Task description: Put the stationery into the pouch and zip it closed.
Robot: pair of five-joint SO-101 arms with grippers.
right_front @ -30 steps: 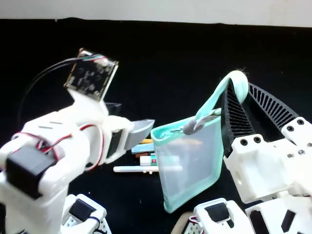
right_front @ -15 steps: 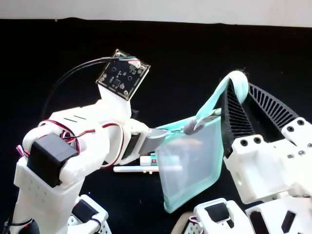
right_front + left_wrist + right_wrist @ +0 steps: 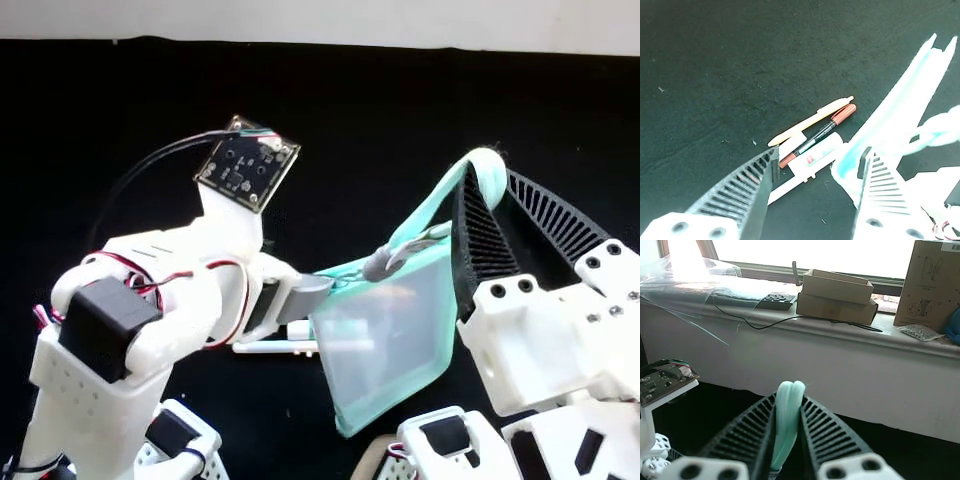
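Left hand [image 3: 822, 151] nearer one pouch [image 3: 390, 330]

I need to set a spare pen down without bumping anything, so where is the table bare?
Bare: the far side of the table, behind the pouch, and its far left corner. Crowded: the middle, where the left gripper hangs open over the pens beside the pouch, hung by its strap from the right gripper.

Matt cloth on table [image 3: 400, 120]; pouch [image 3: 385, 335] frosted soft plastic, apparently smooth.
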